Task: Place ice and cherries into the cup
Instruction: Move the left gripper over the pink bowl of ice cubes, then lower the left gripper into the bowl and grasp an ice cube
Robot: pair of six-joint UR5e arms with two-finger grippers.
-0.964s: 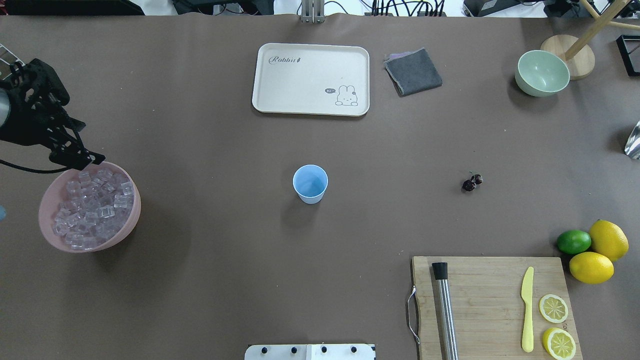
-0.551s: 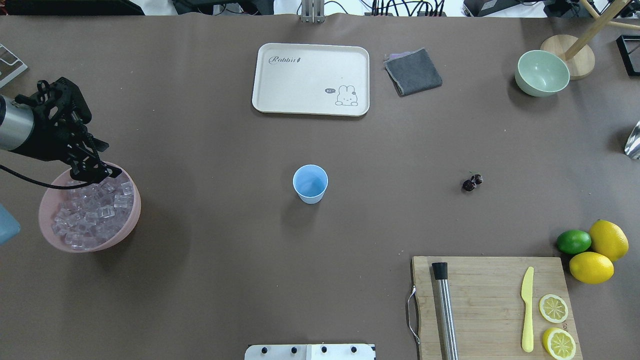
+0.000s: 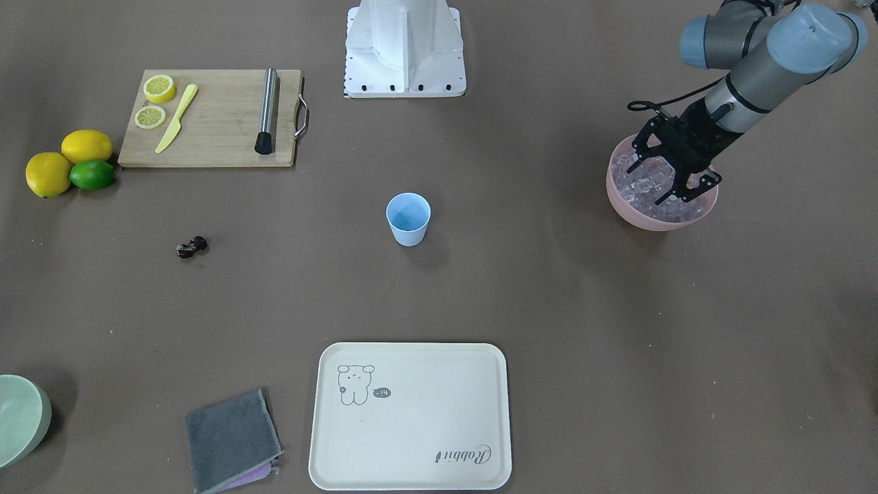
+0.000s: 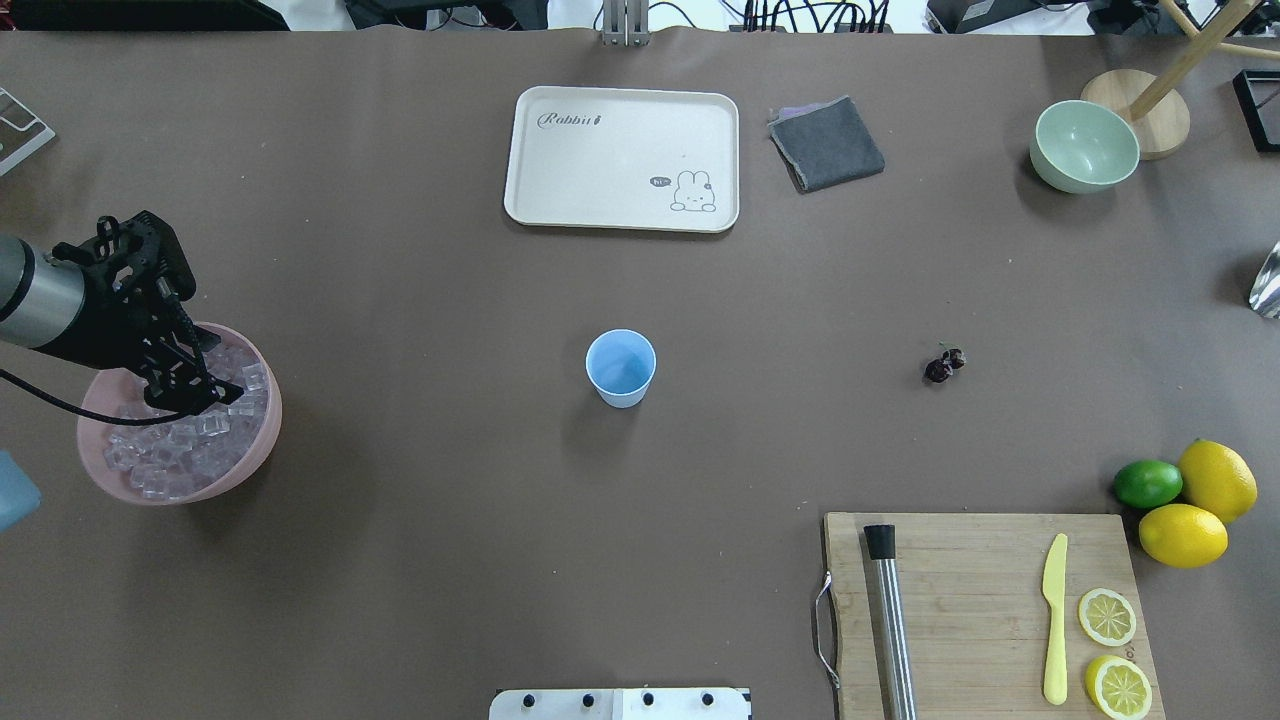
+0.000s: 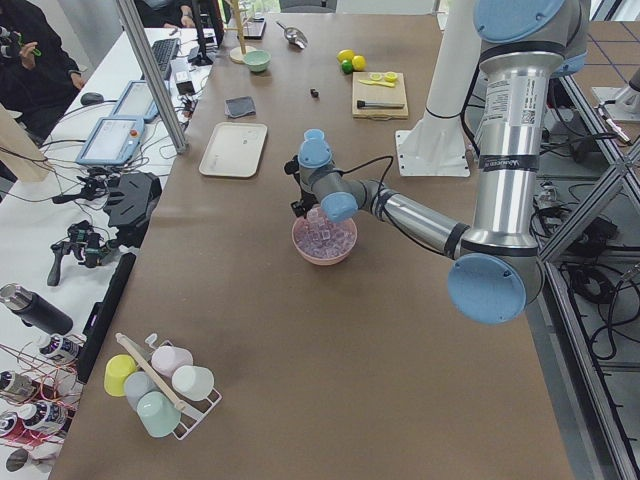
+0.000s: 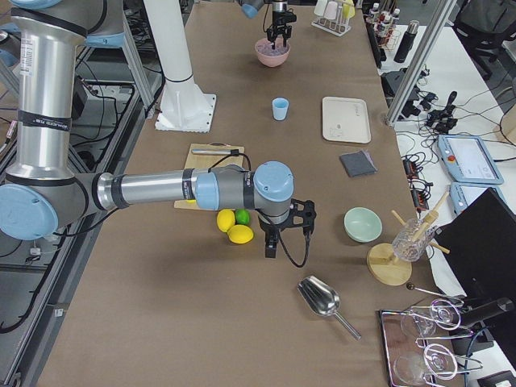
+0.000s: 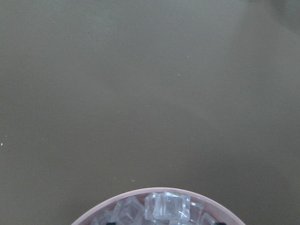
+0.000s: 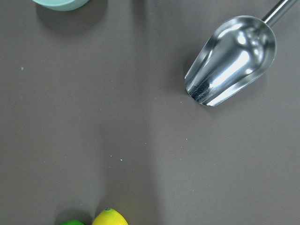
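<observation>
Currently the ice [image 4: 180, 450] sits heaped in the pink bowl [image 4: 265, 440] at the robot's left end of the table. The cubes are small and blocky, so there's no long axis to line up on. Left gripper [image 4: 205, 400] hangs straight over the heap, pointing down, with its fingers spread and cubes showing between them. Nothing is gripped that I can see. Can't tell whether the tips touch the top layer.

Cup [image 4: 620, 368] stands upright at table centre and looks empty. It's well apart from the bowl, on the robot's right of it. Cherries [image 4: 944, 365] lie on the bare table further right again, well apart from the cup.

Right gripper [image 6: 272, 242] is down the far right end, near the lemons [image 4: 1200, 505] and lime [image 4: 1147, 483], with the metal scoop [image 8: 229, 61] under its camera. It's open.

My read: this is the ice pick, and it's the left arm's job. The ice is directly below, so lower into it first, then close and carry toward the robot's right to the cup. The cherries lie nearer the right arm.
</observation>
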